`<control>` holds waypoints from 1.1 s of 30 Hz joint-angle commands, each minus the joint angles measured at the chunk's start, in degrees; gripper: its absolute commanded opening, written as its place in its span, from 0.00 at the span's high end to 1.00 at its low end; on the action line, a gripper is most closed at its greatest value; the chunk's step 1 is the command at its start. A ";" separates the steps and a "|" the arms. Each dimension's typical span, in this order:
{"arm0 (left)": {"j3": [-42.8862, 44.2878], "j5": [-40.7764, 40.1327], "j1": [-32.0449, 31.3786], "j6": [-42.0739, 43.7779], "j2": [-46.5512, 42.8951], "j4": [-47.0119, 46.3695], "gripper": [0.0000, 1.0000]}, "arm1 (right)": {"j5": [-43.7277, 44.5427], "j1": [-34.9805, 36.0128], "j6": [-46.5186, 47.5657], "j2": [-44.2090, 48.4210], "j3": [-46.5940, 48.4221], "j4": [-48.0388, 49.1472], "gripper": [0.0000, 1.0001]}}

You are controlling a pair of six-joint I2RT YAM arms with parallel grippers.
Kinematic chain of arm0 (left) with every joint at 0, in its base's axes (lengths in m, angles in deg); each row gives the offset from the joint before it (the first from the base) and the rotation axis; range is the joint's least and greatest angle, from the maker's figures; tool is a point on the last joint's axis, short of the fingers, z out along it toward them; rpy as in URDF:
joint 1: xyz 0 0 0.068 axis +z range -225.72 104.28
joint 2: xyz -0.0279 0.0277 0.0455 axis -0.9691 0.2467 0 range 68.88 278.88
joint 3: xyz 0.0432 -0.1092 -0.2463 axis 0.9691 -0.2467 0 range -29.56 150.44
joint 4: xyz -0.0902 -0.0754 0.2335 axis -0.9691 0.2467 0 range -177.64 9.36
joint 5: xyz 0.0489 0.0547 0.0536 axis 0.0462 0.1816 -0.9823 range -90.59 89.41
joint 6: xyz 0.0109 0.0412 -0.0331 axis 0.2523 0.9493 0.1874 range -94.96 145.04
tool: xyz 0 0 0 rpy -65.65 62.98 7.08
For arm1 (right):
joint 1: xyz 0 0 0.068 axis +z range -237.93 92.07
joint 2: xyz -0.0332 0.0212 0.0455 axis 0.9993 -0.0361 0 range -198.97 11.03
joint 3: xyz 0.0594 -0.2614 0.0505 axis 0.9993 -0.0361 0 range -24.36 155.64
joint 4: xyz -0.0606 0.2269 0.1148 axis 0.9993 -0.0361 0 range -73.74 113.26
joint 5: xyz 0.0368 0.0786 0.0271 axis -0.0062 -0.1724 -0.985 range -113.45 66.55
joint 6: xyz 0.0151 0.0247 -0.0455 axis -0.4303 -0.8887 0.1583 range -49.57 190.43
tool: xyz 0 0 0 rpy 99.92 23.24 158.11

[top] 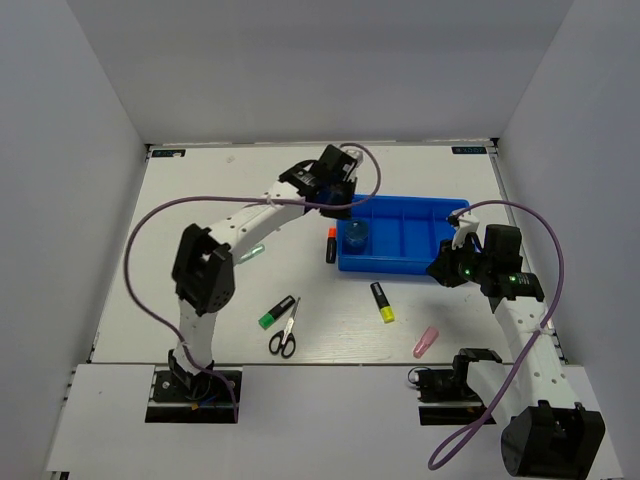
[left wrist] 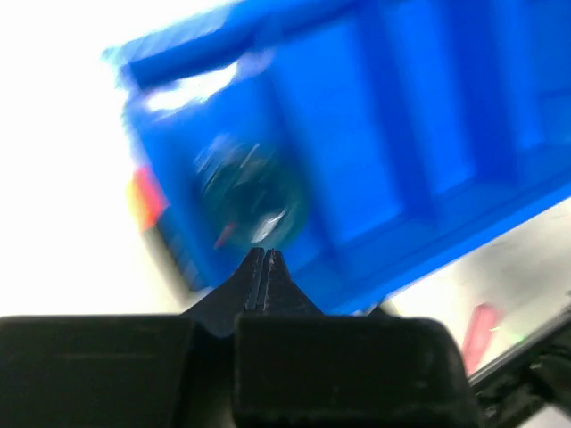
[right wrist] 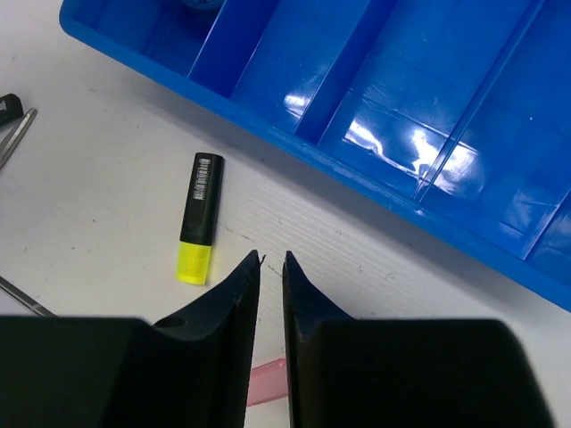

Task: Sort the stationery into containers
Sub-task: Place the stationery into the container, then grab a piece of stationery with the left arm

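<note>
We judged a pick was starting: left jaws shut, empty, over the blue tray (top: 405, 232); right jaws narrowly parted, empty, to the right of the yellow highlighter (right wrist: 198, 218) lying on the surface near it. Next: widen, descend, grip.

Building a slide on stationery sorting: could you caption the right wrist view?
Right gripper, jaws barely parted and empty, near a yellow-capped highlighter lying outside the blue divided tray.

Surface: white table (top: 200, 180).
Container: blue tray (top: 395, 266), right of centre.
Highlighters (5): orange highlighter (top: 331, 244) just beside tray's left wall; yellow highlighter (top: 382, 301) near its front; green highlighter (top: 277, 311) beside scissors (top: 285, 334); pink highlighter (top: 426, 341), pale green highlighter (top: 250, 251) apart.
</note>
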State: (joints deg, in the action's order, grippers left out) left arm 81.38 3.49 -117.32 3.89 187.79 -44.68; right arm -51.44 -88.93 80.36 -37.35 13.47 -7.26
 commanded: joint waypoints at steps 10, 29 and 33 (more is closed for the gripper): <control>-36.76 -0.29 18.90 5.12 -31.21 4.40 0.41 | -0.31 0.47 0.79 0.13 2.17 0.29 0.75; -33.86 -1.71 25.08 39.60 -14.77 7.05 0.29 | -0.84 0.56 0.88 -1.10 2.17 0.03 0.75; -33.42 -1.96 25.35 40.39 -12.04 6.61 0.32 | -0.66 0.56 0.88 -1.36 2.25 0.11 0.75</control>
State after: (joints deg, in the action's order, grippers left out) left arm 46.12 1.76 -92.45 42.20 175.12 -36.81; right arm -51.48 -88.60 80.38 -38.27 13.47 -7.26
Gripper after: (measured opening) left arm 0.683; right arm 0.253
